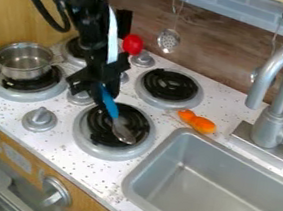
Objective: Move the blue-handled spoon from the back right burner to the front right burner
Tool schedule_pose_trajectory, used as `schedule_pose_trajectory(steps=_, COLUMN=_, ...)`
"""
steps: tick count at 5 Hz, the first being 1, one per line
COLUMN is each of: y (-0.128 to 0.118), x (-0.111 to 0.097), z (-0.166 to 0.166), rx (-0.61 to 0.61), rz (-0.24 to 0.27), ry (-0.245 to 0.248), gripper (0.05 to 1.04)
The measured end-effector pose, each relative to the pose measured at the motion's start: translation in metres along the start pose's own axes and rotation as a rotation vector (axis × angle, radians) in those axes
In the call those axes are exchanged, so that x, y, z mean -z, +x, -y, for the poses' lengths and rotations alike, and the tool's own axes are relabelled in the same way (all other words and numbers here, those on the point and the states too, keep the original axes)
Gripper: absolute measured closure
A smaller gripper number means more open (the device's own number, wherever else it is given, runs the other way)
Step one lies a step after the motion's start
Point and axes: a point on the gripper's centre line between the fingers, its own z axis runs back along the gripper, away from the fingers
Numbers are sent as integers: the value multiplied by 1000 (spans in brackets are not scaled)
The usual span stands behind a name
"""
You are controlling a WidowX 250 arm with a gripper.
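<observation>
The black gripper hangs over the front right burner, shut on the blue handle of a spoon. The spoon slants down to the right, with its metal bowl over the black coil of that burner. I cannot tell whether the bowl touches the coil. The top of the handle is hidden at the gripper.
A metal pot sits on the left burner. An orange object lies by the back right burner, and a red one is behind the arm. The sink and faucet are at right.
</observation>
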Motion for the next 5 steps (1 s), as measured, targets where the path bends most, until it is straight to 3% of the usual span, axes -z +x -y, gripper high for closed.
schedule_pose_trajectory(steps=3, y=6, x=23, z=9, rx=6, rz=95, ry=-73, gripper=716)
schedule_pose_trajectory(steps=4, y=4, x=25, z=9, rx=-10, rz=109, ry=-111, gripper=685)
schedule_pose_trajectory(steps=5, y=2, x=25, z=12, rx=-23, rz=102, ry=-134, gripper=379)
